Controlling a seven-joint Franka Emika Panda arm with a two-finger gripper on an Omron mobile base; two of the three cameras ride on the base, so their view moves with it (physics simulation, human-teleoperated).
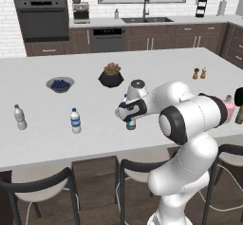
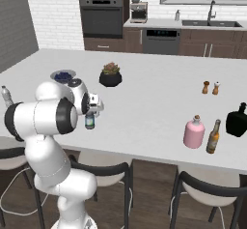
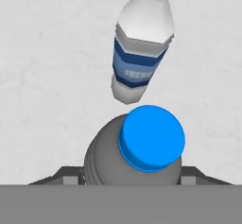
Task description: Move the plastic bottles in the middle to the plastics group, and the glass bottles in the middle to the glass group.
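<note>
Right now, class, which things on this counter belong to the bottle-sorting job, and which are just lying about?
Job: grey bottle, labelled bottle, water bottle, pink bottle, black bottle, brown bottle.
Lying about: berry bowl, potted plant, shakers.

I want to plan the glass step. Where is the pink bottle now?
The pink bottle stands on the right part of the island in the right base view, close beside the brown bottle, with the black bottle further right.
</note>
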